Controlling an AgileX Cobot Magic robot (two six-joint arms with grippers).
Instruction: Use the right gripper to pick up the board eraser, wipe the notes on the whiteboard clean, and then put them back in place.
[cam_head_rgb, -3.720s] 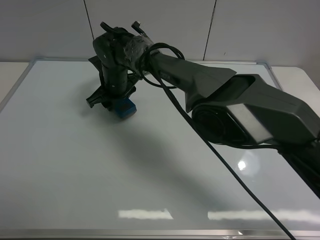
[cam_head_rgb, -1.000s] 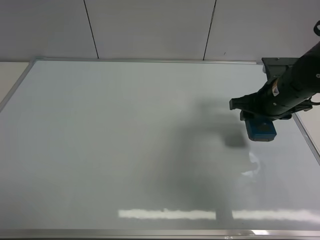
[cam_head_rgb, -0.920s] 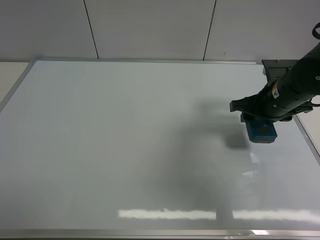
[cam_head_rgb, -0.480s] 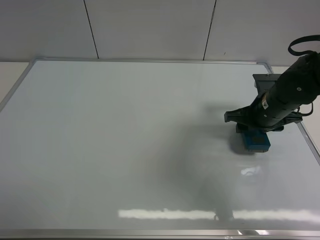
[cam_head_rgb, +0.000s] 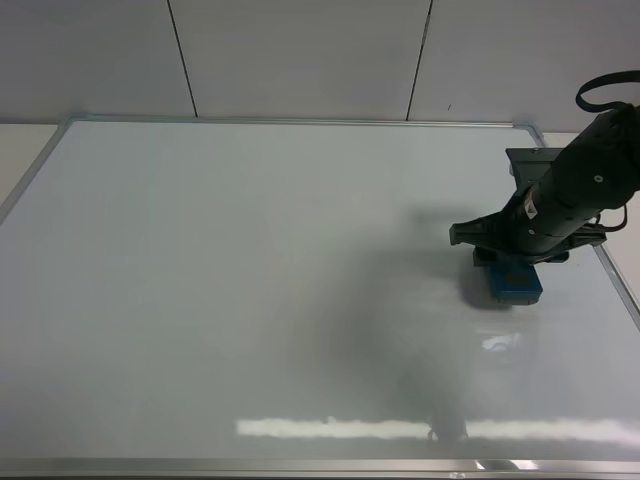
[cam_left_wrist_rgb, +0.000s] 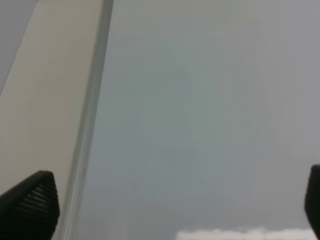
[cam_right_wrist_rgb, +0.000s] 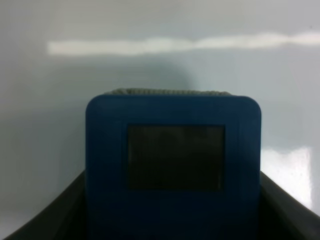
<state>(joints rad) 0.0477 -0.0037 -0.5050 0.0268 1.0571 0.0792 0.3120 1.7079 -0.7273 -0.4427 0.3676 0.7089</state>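
Since the moments before, the dark grey-black jointed right arm had swung from the left half of the large glossy white whiteboard with its thin silver frame over to the right edge, and sunk lower there — in the last half-second it barely shifted. No marker notes showed anywhere on the board; it looked wiped clean.

The right tool, a black two-fingered claw, was clamped on the small teal-blue rectangular board eraser, which sat low over the board near its right frame, its shadow tight against it; I could not tell whether it touched. From the right wrist camera the eraser filled the space between both jaws, dark square patch uppermost.

The left tool hung spread wide over the board's other frame edge, gripping nothing.

What remained, I judged, was setting the eraser back. Released above the surface, it could drop and skid on the slick board — or, let go too near the frame, tip over the rail.
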